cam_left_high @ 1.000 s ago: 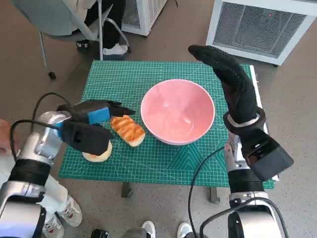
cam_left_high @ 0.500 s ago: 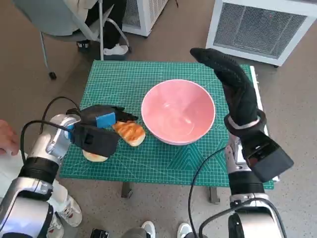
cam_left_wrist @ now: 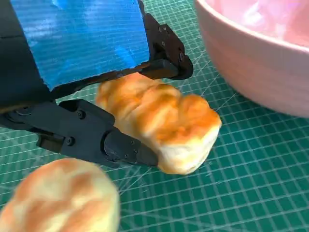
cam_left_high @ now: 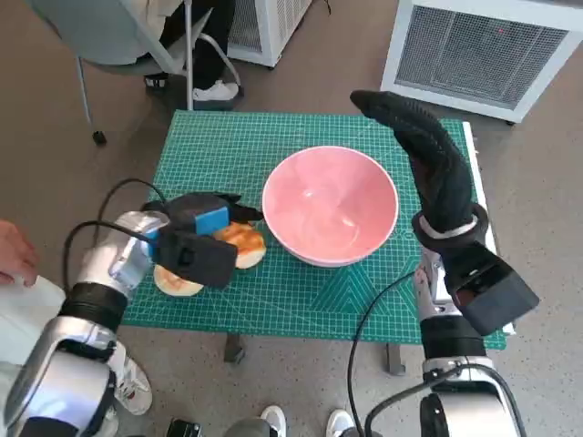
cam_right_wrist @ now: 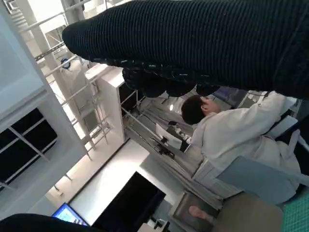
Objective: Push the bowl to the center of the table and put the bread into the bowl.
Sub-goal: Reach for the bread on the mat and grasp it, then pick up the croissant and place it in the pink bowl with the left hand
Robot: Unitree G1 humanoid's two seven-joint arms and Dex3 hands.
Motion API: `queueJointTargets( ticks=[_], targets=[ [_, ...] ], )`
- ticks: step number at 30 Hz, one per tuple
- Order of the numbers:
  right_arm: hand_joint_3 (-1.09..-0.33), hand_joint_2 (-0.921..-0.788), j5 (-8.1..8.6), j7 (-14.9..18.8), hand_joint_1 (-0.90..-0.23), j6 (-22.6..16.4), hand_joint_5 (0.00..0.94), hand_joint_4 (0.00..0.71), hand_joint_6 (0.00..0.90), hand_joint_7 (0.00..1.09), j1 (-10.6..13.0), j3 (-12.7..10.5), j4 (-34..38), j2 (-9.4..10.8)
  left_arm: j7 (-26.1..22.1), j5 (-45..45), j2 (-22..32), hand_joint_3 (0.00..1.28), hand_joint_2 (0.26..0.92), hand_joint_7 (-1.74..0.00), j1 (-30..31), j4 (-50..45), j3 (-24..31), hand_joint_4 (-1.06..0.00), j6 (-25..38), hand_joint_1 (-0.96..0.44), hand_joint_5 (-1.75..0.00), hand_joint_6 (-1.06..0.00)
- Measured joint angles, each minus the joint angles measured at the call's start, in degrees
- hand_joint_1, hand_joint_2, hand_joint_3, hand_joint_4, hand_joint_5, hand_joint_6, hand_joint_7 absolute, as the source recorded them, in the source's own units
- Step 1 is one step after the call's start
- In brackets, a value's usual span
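Small table (cam_left_high: 301,300) covered by a green gridded cutting mat. Large pink round bowl (cam_left_high: 330,204) sits roughly mid-table, slightly right of centre, upright, nothing visible inside it.

Left hand (cam_left_high: 202,238), black with blue tape across its back, lies low over the mat just left of the bowl. Its fingers (cam_left_wrist: 123,147) close round an elongated golden-brown bread roll (cam_left_wrist: 161,123): one black finger over the top of the roll, another along its lower side, both touching the crust. The hand is holding the roll. In the wrist view the roll's pale end sits on or just above the mat; contact cannot be told for sure. The roll's free end points toward the bowl wall (cam_left_wrist: 256,63), near but apart from it.

Second piece, a round pale-gold bun (cam_left_high: 176,280), lies on the mat at the near left, partly under the left wrist; also seen in the left wrist view (cam_left_wrist: 58,198), just beside the held roll.

Right hand (cam_left_high: 424,155) in black knitted glove is raised above the table's right side, beyond the bowl's right rim, fingers extended together and pointing toward the far left. Holds nothing.

Right wrist view: a person in a white top (cam_right_wrist: 236,135), seated, indoors.

Far left on the floor: chair legs, a person's shoe (cam_left_high: 217,90).
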Motion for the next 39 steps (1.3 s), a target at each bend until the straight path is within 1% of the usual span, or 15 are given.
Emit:
queueJointTargets(
  ticks=[1, 2, 3, 4, 5, 6, 8, 9, 12, 17, 22, 25, 29, 33, 39],
  targets=[
    [-0.794, -0.921, -0.02, 0.0, -0.576, 0.0, 0.043, 0.311, -0.001, 0.78, 0.1, 0.0, 0.0, 0.0, 0.2, 0.0, -0.1, 0.06, 0.912, -0.10, -0.2, 0.5, -0.1, -0.52, -0.1, -0.10, -0.08, -0.62],
    [-0.794, -0.921, -0.02, 0.0, -0.575, 0.0, 0.044, 0.311, -0.001, 0.78, 0.2, 0.0, -0.1, 0.0, 0.6, 0.0, -0.3, 0.06, 0.914, -0.11, -0.5, 1.1, -0.2, -0.54, -0.2, -0.10, -0.09, -0.64],
    [-0.796, -0.921, -0.02, 0.0, -0.575, 0.0, 0.044, 0.311, -0.001, 0.77, 0.3, 0.0, -0.1, 0.0, 1.0, 0.1, -0.5, 0.13, 0.917, -0.58, -0.7, 1.7, -0.3, -0.61, -0.3, -0.19, -0.13, -0.58],
    [-0.796, -0.921, -0.02, 0.0, -0.575, 0.0, 0.044, 0.310, -0.001, 0.77, 0.4, 0.1, -0.2, 0.0, 1.4, 0.1, -0.6, 0.15, 0.917, -0.76, -0.9, 2.2, -0.5, -0.64, -0.4, -0.22, -0.14, -0.56],
    [-0.797, -0.921, -0.03, 0.0, -0.576, 0.0, 0.044, 0.310, -0.001, 0.77, 0.4, 0.1, -0.3, 0.0, 1.8, 0.1, -0.7, 0.17, 0.919, -0.96, -1.0, 2.7, -0.5, -0.61, -0.6, -0.14, -0.56, -0.53],
    [-0.799, -0.921, -0.03, 0.0, -0.576, 0.0, 0.045, 0.309, -0.001, 0.77, 0.5, 0.1, -0.4, 0.0, 2.2, 0.1, -0.8, 0.18, 0.919, -1.10, -1.2, 3.1, -0.5, -0.58, -0.8, -0.09, -0.83, -0.50],
    [-0.801, -0.921, -0.03, 0.0, -0.578, 0.0, 0.046, 0.308, -0.001, 0.77, 0.7, 0.1, -0.6, 0.0, 2.9, 0.1, -0.7, 0.17, 0.920, -1.17, -1.4, 3.8, -0.6, -0.60, -1.3, -0.05, -1.05, -0.51],
    [-0.802, -0.921, -0.03, 0.0, -0.579, 0.0, 0.046, 0.308, -0.001, 0.77, 0.8, 0.1, -0.7, 0.0, 3.2, 0.1, -0.7, 0.15, 0.920, -1.17, -1.5, 4.1, -0.6, -0.61, -1.5, -0.03, -1.14, -0.53],
    [-0.803, -0.921, -0.01, 0.0, -0.580, -0.1, 0.047, 0.307, -0.001, 0.76, 0.9, 0.1, -0.9, 0.0, 3.2, -0.3, -0.2, 0.13, 0.920, -1.15, -1.6, 4.1, -0.3, -0.63, -2.1, -0.01, -1.24, -0.56],
    [-0.803, -0.921, -0.02, 0.0, -0.581, -0.2, 0.050, 0.307, -0.001, 0.76, 1.0, 0.0, -0.9, -0.2, 0.7, -1.4, 1.3, 0.12, 0.920, -1.12, -1.6, 3.6, 0.9, -0.62, -3.2, 0.00, -1.30, -0.60],
    [-0.803, -0.921, -0.05, -0.3, -0.581, -0.5, 0.052, 0.306, -0.001, 0.76, 1.1, -0.1, -0.9, -0.5, -3.9, -5.3, 3.5, 0.11, 0.921, -1.07, -1.6, 0.6, 4.2, -0.61, -3.1, 0.00, -1.33, -0.63],
    [-0.802, -0.921, -0.09, -0.5, -0.581, -0.6, 0.054, 0.306, -0.001, 0.76, 1.1, -0.1, -0.9, -0.5, -6.1, -8.4, 5.3, 0.10, 0.920, -1.05, -1.6, -2.9, 7.1, -0.62, -2.7, 0.00, -1.34, -0.64],
    [-0.801, -0.921, -0.08, -0.6, -0.581, -0.6, 0.056, 0.306, -0.001, 0.75, 1.2, -0.1, -0.9, -0.6, -8.0, -13.7, 7.6, 0.09, 0.919, -1.09, -1.4, -10.0, 12.2, -0.63, -1.6, 0.00, -1.28, -0.65],
    [-0.801, -0.921, -0.07, -0.7, -0.581, -0.6, 0.058, 0.305, -0.001, 0.75, 1.2, -0.1, -0.9, -0.6, -7.9, -18.0, 9.2, 0.07, 0.920, -1.18, -1.4, -17.9, 16.8, -0.67, -0.9, 0.00, -1.16, -0.65],
    [-0.800, -0.921, 0.01, -0.7, -0.582, -0.7, 0.061, 0.304, -0.001, 0.75, 1.2, -0.1, -0.8, -0.6, -6.3, -21.3, 9.3, 0.06, 0.920, -1.22, -1.4, -25.9, 20.4, -0.68, -1.0, 0.00, -1.11, -0.64]
  ],
)
